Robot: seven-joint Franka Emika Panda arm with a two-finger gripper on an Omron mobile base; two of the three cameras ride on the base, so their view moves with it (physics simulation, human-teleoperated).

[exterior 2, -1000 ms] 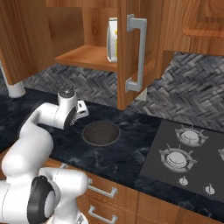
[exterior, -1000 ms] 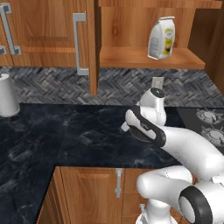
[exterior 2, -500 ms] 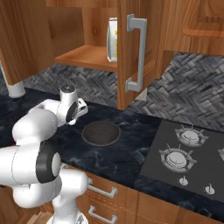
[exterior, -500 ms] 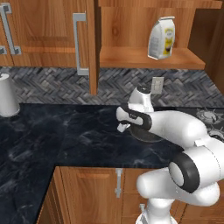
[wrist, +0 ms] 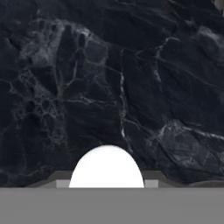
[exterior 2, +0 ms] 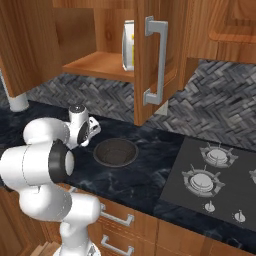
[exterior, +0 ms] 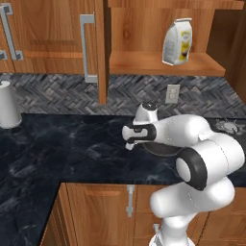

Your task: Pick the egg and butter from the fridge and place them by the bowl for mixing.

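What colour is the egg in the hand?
White; the egg shows best in the hand view.

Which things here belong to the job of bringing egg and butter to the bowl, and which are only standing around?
Part of the job:
- egg, held in the gripper
- bowl on the counter

Just standing around:
- white bag with a yellow label on the open shelf
- white paper towel roll at the counter's far left
- stove
- wall socket

Glossy white arm (exterior: 192,139) of rounded segments, black rings at joints, dark grey gripper (exterior: 130,139).
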